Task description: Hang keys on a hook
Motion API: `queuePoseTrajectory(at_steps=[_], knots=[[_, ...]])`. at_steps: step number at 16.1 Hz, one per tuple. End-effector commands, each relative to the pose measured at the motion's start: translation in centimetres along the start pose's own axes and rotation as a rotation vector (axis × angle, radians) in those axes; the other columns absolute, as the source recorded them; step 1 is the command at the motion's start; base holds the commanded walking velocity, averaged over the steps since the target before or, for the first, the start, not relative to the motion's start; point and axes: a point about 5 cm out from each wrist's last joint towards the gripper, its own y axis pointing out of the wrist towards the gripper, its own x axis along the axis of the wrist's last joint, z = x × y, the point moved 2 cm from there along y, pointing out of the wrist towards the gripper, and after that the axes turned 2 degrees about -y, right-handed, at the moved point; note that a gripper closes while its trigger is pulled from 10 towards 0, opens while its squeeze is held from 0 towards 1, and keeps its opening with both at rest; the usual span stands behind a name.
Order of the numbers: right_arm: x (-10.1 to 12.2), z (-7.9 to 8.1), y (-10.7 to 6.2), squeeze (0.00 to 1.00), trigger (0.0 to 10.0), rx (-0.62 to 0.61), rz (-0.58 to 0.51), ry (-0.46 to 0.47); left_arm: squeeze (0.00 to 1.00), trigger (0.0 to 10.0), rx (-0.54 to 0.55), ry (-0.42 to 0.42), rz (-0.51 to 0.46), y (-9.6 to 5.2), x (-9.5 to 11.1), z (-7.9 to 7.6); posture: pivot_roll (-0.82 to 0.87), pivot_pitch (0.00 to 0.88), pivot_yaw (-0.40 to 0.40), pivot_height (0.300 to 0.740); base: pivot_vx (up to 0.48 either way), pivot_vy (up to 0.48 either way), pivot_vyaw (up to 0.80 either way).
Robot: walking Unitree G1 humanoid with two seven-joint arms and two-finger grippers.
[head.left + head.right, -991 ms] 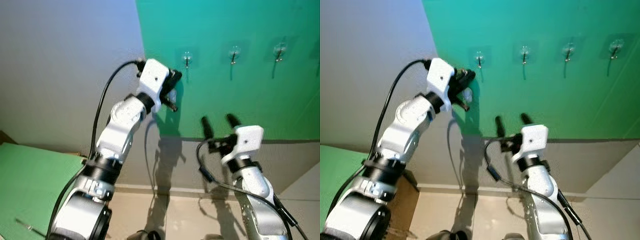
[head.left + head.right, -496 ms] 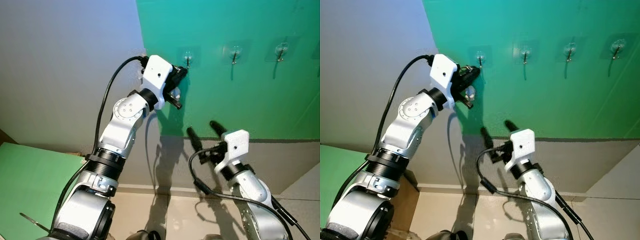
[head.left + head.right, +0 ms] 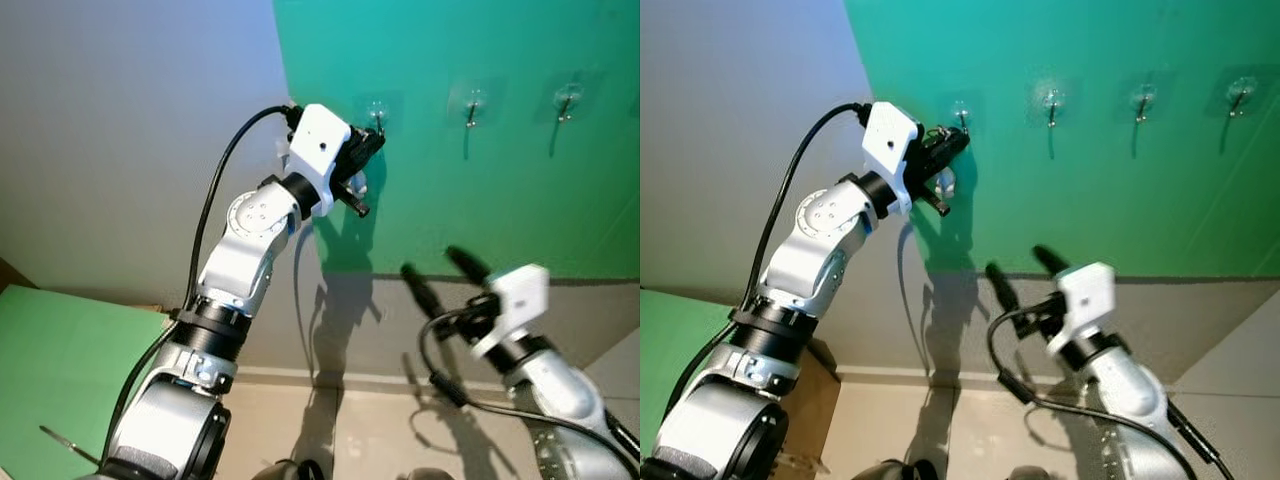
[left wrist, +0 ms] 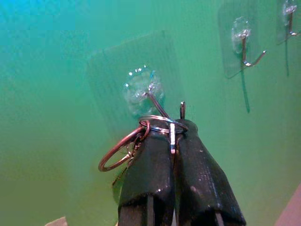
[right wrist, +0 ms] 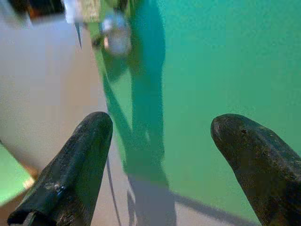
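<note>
My left gripper (image 3: pixel 370 146) is raised against the green wall panel, shut on a set of keys (image 4: pixel 141 141). In the left wrist view its key rings sit right at the leftmost clear hook (image 4: pixel 155 101), the small ring touching the hook's metal prong. A pale key fob (image 3: pixel 945 181) dangles below the fingers. My right gripper (image 3: pixel 440 272) hangs lower, open with nothing between its fingers (image 5: pixel 80 165), in front of the wall's grey lower part.
Several clear adhesive hooks run in a row along the green panel (image 3: pixel 470 102), (image 3: pixel 566 98). A green board (image 3: pixel 60 360) lies at lower left. Cables loop along both arms up to the grippers.
My left gripper has edged up and right, bringing the keys to the leftmost hook. My right arm has swung to the right and looks blurred.
</note>
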Motion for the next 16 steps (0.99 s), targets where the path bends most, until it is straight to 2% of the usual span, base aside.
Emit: queuePoseTrajectory(at_steps=[1, 3, 5, 7, 10, 13, 16], knots=[[0.5, 0.4, 0.0, 0.0, 10.0, 0.003, -0.034, 0.018, 0.0, 0.0, -0.021, 0.016, -0.03, -0.1, 1.0, -0.3, -0.3, 0.053, 0.168, 0.74, 0.0, 0.0, 0.0], [0.5, 0.4, 0.0, 0.0, 10.0, -0.002, -0.037, 0.016, 0.0, 0.0, -0.031, 0.024, -0.033, -0.3, 1.4, -0.4, -0.31, 0.049, 0.175, 0.74, 0.0, 0.0, 0.0], [0.0, 0.4, -0.3, 0.0, 10.0, -0.013, -0.025, 0.03, 0.0, 0.0, -0.016, 0.036, -0.007, -1.1, 1.2, 0.2, -0.3, 0.045, 0.178, 0.74, 0.0, 0.0, 0.0], [-0.8, 0.5, -0.9, 0.0, 10.0, -0.014, -0.006, 0.035, 0.0, 0.0, 0.04, 0.035, 0.06, -2.7, -0.6, 1.8, -0.3, 0.041, 0.172, 0.74, 0.0, 0.0, 0.0], [-1.5, 0.5, -1.1, 0.0, 10.0, -0.018, 0.012, 0.022, 0.0, 0.0, 0.121, 0.051, 0.118, -4.7, -1.7, 4.1, -0.29, 0.036, 0.16, 0.74, 0.0, 0.0, 0.0], [-1.4, 0.8, -0.8, 0.0, 10.0, -0.02, 0.0, 0.027, 0.0, 0.0, 0.117, 0.057, 0.096, -4.7, -0.9, 4.2, -0.29, 0.035, 0.157, 0.74, 0.0, 0.0, 0.0], [-1.0, 1.2, -0.6, 0.0, 10.0, -0.021, -0.03, 0.032, 0.0, 0.0, 0.077, 0.041, 0.043, -3.3, 0.2, 3.0, -0.29, 0.041, 0.157, 0.74, 0.0, 0.0, 0.0]])
